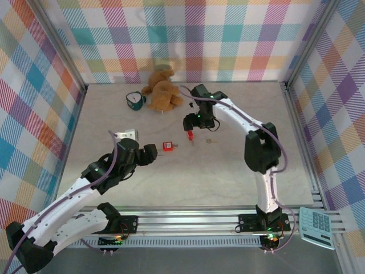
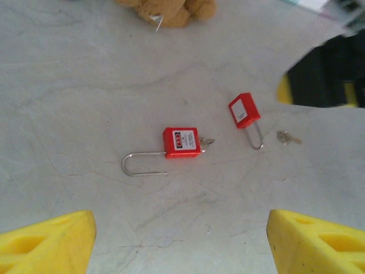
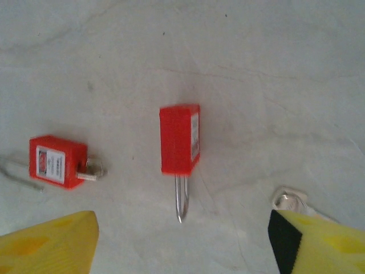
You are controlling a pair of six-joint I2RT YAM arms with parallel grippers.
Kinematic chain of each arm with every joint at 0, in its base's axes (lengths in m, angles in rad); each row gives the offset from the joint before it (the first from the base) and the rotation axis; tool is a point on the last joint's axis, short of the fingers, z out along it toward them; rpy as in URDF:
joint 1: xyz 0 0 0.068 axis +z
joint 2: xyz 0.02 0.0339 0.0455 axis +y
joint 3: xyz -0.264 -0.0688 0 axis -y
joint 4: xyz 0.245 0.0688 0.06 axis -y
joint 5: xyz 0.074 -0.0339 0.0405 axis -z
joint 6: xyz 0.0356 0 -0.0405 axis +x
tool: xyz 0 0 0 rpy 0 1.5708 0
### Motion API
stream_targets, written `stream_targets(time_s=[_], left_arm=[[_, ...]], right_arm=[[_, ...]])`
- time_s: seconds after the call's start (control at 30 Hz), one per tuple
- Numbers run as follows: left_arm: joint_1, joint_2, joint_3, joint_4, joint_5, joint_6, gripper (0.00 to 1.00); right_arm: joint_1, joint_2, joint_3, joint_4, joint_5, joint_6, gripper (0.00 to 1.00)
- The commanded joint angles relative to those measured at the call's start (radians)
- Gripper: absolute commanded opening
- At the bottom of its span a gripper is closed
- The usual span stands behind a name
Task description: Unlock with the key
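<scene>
1. Key (image 2: pixel 207 142) pokes from the left red padlock (image 2: pixel 181 142), lying on the table (image 2: pixel 85 85).
2. Left hand (image 2: pixel 179 220) hangs wide, empty, near it.
3. Second padlock (image 2: pixel 244 109) and spare key (image 2: pixel 283 137) lie rightward, under the right hand (image 3: pixel 182 220), wide, empty.

The tiny pale key (image 2: pixel 207 142) sits lodged in one red padlock (image 2: pixel 181 142).

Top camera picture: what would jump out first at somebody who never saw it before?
Two bright red padlocks on the pale table: the near padlock in the middle has a key stuck in its end, the far padlock lies just right of it. A brown teddy bear sits by the back wall.
</scene>
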Motion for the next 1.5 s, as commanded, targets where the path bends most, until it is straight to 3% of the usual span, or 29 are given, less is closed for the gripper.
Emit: stream_targets(time_s=[0.0,0.13,0.3,0.43,0.77,0.93,1.17,1.47], left_arm=[[0.007,-0.060,-0.034,-0.028,-0.005,-0.032,0.78],[0.009,-0.109,-0.037,-0.051,-0.004,-0.032,0.78],[0.008,-0.160,-0.044,-0.053,-0.009,-0.031,0.79],[0.008,-0.176,-0.043,-0.055,-0.009,-0.023,0.79],[0.009,-0.169,-0.054,-0.049,-0.009,-0.013,0.79],[0.009,-0.160,-0.046,-0.051,-0.007,-0.020,0.79],[0.010,-0.125,-0.045,-0.030,0.015,-0.038,0.78],[0.010,-0.034,-0.045,0.027,0.088,-0.081,0.76]], right_arm=[[0.002,0.124,0.176,-0.182,-0.017,0.018,0.71],[0.011,0.269,0.359,-0.287,-0.047,0.040,0.64],[0.014,0.357,0.458,-0.342,-0.048,0.073,0.55],[0.024,0.380,0.468,-0.357,-0.051,0.077,0.48],[0.032,0.325,0.394,-0.276,-0.028,0.092,0.13],[0.032,0.168,0.165,-0.108,-0.075,0.138,0.10],[0.034,-0.130,-0.377,0.302,-0.246,0.344,0.11],[0.068,-0.294,-0.803,0.683,-0.352,0.585,0.10]])
